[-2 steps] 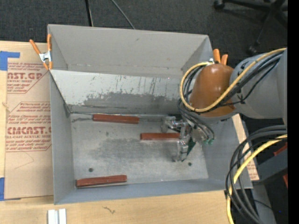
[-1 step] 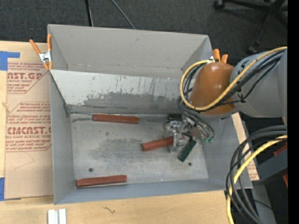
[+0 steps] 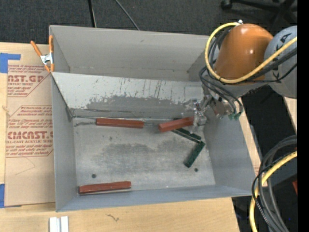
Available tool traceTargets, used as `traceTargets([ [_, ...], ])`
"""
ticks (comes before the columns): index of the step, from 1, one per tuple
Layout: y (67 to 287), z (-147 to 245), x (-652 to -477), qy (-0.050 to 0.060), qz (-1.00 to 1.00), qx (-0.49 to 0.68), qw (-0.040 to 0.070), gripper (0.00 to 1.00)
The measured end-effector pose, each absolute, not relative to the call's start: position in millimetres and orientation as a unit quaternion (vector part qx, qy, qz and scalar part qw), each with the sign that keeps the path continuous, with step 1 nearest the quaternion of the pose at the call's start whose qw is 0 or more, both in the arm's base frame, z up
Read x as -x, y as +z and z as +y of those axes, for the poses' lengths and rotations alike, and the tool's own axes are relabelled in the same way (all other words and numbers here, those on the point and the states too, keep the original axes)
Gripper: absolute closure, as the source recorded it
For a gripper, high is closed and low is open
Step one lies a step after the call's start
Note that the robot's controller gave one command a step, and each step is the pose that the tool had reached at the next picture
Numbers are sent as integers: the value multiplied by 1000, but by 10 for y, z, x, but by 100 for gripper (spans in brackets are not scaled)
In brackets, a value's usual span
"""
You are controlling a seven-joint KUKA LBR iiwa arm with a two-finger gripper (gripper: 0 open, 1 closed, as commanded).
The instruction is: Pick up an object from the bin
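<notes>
Altogether three red bars (image 3: pixel 119 123), two green bars (image 3: pixel 194 155)

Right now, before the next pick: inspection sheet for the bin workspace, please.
Surface: grey metal bin, floor scuffed.
Job's things: back red-brown bar; front red-brown bar; right red-brown bar; thick green bar and thin green strip right of centre.
Clutter: nothing seen.
Grippers: claw low, at the right red-brown bar's right end; grip unclear.
Cables: yellow cable looped round the orange wrist cover.
Surroundings: wooden tabletop in front, dark floor behind.
</notes>
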State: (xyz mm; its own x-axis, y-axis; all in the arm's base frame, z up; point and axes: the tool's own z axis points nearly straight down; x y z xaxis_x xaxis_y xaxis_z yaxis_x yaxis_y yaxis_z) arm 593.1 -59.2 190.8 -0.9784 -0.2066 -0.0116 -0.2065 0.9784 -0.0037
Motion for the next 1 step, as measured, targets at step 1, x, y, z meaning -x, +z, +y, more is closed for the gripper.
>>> traceTargets([
  [1, 2535, -819, -5207, -1, 990, 142, 3, 100],
])
